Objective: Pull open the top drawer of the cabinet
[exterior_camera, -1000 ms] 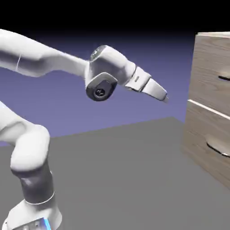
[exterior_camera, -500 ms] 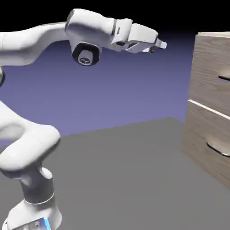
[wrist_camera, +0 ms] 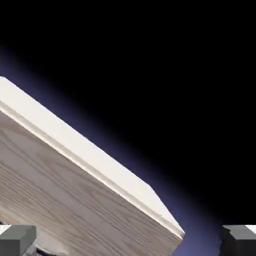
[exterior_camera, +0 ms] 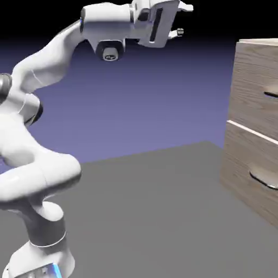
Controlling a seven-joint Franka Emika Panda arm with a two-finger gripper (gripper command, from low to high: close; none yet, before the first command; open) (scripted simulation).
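Observation:
The cabinet [exterior_camera: 251,136] stands at the exterior view's right edge, tall and wood-grained. Its top drawer [exterior_camera: 250,87] is flush with the body, and only the far end of its slim grey handle [exterior_camera: 271,95] shows. My gripper [exterior_camera: 182,20] hangs high up, above the level of the cabinet's top and well to its left, pointing toward it. Its fingers [exterior_camera: 185,7] are spread one above the other, open, with nothing between them. In the hand view the cabinet [wrist_camera: 60,200] shows tilted, its pale top edge over the wood-grain front, and both fingertips [wrist_camera: 17,239] sit at the bottom corners.
Below the pale seam lies the second drawer front with a broad curved grey handle [exterior_camera: 264,176]. The grey table [exterior_camera: 163,217] stretches between the robot's base [exterior_camera: 38,255] and the cabinet.
The arm has swung upward, lifting the hand from about drawer height to above the cabinet's top. The hand has rolled so the fingers stand one over the other. The jaws stayed open.

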